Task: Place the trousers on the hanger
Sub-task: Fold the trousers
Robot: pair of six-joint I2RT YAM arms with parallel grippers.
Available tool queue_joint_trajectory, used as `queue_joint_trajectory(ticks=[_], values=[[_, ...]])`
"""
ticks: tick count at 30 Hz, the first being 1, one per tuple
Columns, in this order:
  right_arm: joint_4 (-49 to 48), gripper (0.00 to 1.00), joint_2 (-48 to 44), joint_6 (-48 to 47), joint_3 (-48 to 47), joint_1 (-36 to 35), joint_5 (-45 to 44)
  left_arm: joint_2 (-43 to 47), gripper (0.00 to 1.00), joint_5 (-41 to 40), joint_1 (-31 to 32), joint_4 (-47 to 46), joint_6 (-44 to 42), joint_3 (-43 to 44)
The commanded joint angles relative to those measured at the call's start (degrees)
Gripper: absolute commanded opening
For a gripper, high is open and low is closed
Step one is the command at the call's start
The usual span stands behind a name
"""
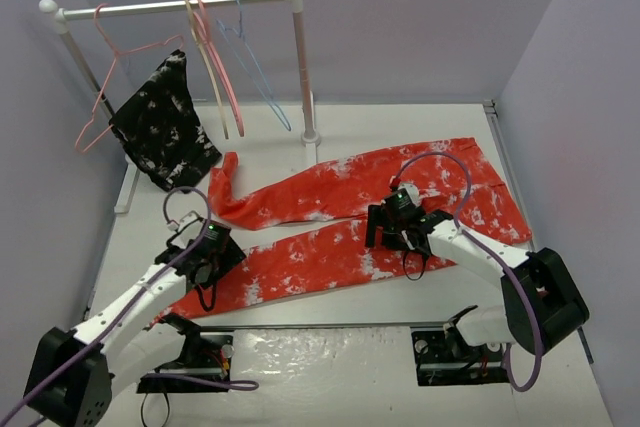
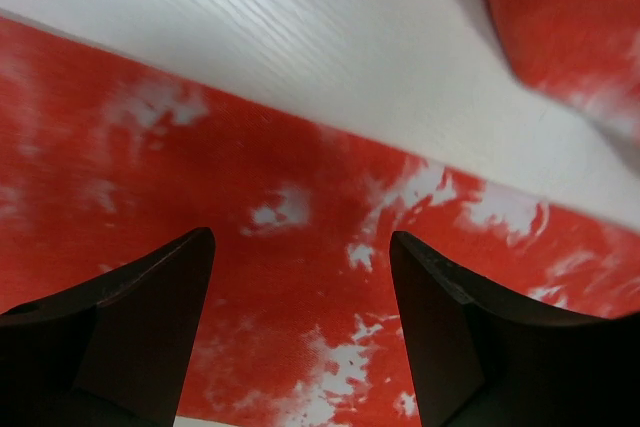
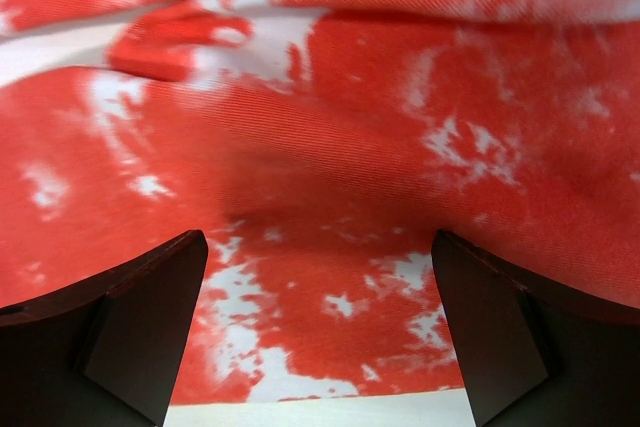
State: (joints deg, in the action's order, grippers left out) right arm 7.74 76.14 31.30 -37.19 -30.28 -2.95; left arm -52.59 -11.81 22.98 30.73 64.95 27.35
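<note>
1. Your left pincer (image 1: 205, 252), at 8 o'clock on the desk (image 1: 400, 122), is spread low over the near leg and pinches nothing.
2. Your right pincer (image 1: 395, 219), just right of centre, is spread wide over the cloth between the two legs, also empty.
3. The trousers (image 1: 300, 262) lie flat across the desk, with the legs running toward 9 o'clock and the waist toward 3 o'clock.
4. The light-blue hanger (image 1: 255, 67) hangs on the rail (image 1: 180, 2) at 12 o'clock, well apart from the trousers.
5. You are probably still laying out the cloth. Next you likely need the hanger brought down, or the legs gathered, so a leg can pass over its bar.
</note>
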Motion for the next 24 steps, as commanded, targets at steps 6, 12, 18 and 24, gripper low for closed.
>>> queue_joint_trajectory(ticks=[6, 12, 18, 24], values=[[0.5, 0.95, -2.3, 8.0, 6.7, 8.2, -0.6, -19.2, 0.68, -6.1, 6.1, -18.3, 8.1, -0.5], [3.4, 0.95, -4.1, 10.0, 5.5, 8.9, -2.1, -25.0, 0.68, -5.6, 2.1, -24.2, -3.1, 5.4], [3.7, 0.96, -11.1, 2.9, -1.0, 6.7, -1.8, -13.2, 0.68, -5.2, -2.5, -19.3, -9.9, 9.6], [3.7, 0.96, -14.3, -2.2, -5.6, 5.7, -1.6, -7.5, 0.68, -1.7, -11.7, -21.4, -18.9, 12.7]])
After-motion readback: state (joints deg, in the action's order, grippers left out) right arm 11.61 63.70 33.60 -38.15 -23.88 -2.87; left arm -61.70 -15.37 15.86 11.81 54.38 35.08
